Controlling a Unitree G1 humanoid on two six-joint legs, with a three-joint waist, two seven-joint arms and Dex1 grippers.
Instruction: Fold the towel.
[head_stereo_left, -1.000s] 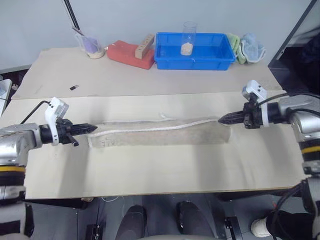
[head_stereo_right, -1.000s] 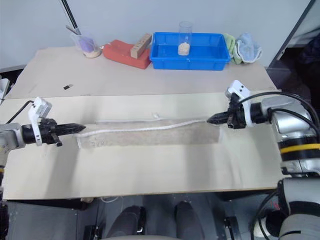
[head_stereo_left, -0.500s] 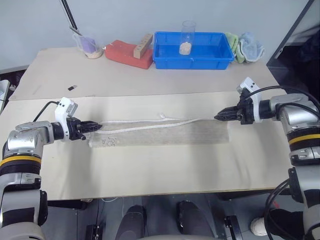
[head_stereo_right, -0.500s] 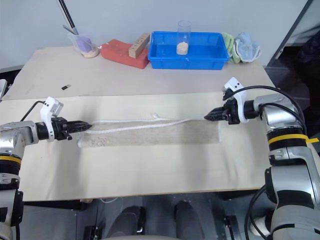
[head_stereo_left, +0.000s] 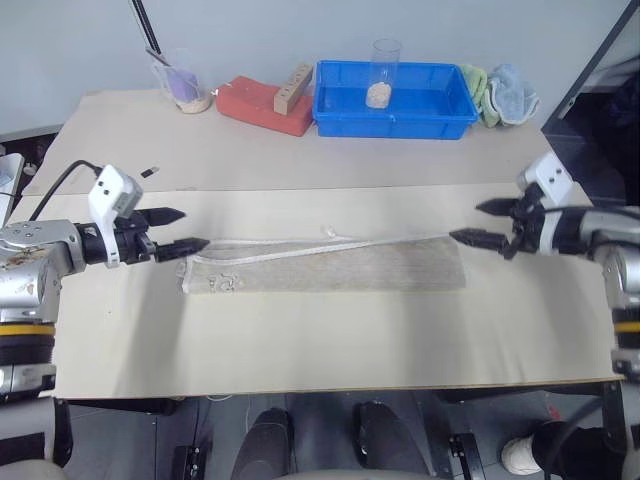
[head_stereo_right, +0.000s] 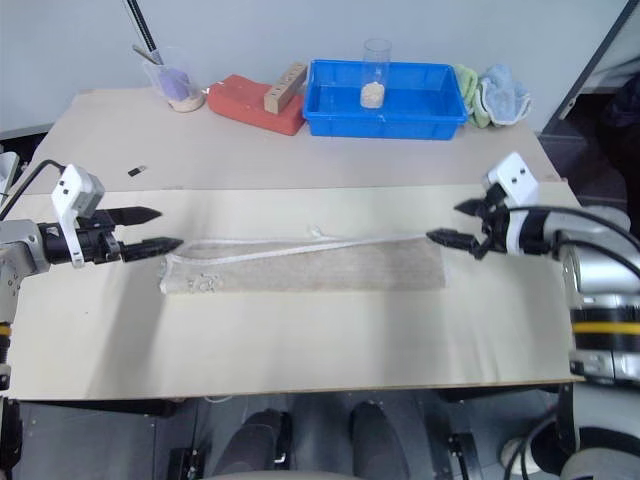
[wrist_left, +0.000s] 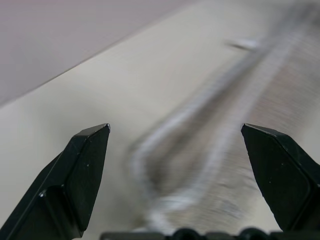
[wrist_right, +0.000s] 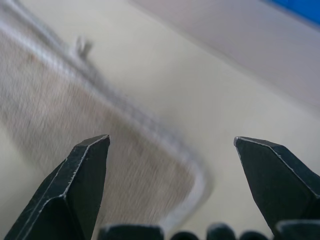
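The towel (head_stereo_left: 325, 268) lies flat as a long folded strip across the middle of the bench (head_stereo_left: 300, 340). The left gripper (head_stereo_left: 180, 230) hovers at its left end and the right gripper (head_stereo_left: 480, 223) at its right end, each with fingers spread wide and holding nothing. Along the far edge stand a blue bin (head_stereo_left: 395, 100) and a red block (head_stereo_left: 262, 104).

The towel (head_stereo_left: 325, 268), beige terry cloth with white stitched edging, lies flat as a long folded strip between the left claw (head_stereo_left: 178, 230) and the right claw (head_stereo_left: 484, 223), held by neither, its small white loop on the far edge.
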